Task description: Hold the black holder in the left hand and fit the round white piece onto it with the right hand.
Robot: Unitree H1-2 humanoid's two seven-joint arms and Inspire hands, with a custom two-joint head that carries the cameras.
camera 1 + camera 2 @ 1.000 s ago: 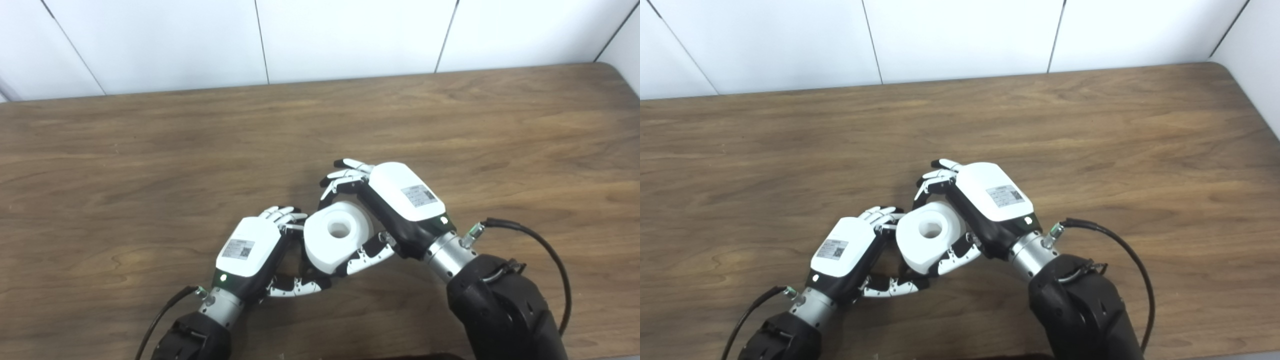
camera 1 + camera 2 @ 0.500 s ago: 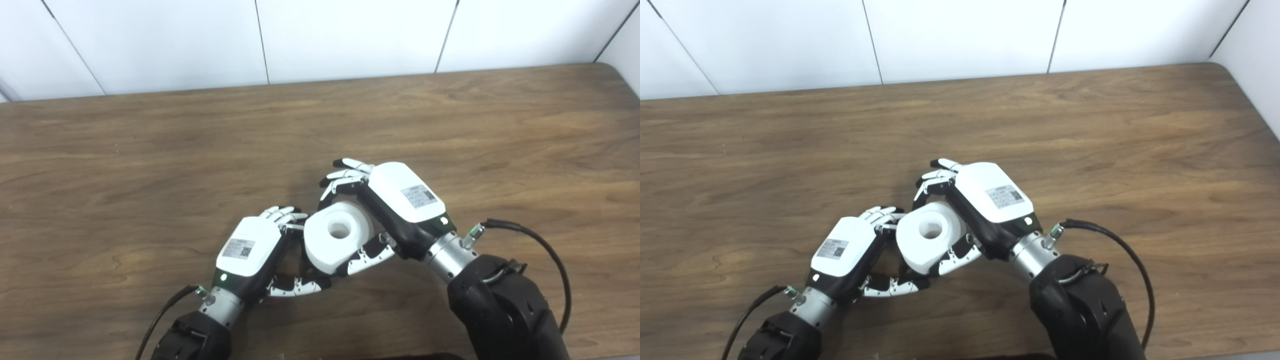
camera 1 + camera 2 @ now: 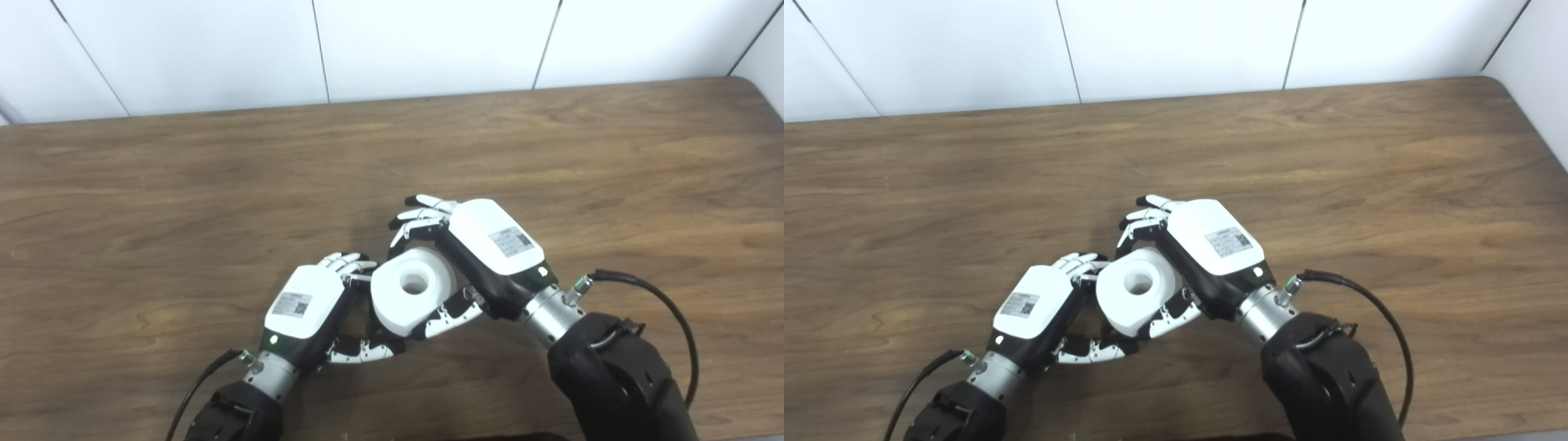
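The round white piece [image 3: 411, 289] has a hole in its top and sits tilted between my two hands, low in the middle of the wooden table [image 3: 184, 184]. My right hand [image 3: 490, 245] is shut on it, fingers over its far side and thumb under its near side. My left hand [image 3: 306, 306] is curled right beside it on the left, its thumb reaching under the piece. The black holder [image 3: 365, 311] shows only as a dark sliver between the left palm and the white piece. The rest of it is hidden.
The table's far edge meets a white panelled wall [image 3: 429, 43]. A black cable [image 3: 661, 306] loops off my right wrist and another [image 3: 196, 386] trails from my left wrist.
My right hand and the white piece have edged very slightly to the left, toward my left hand. My left hand has not moved.
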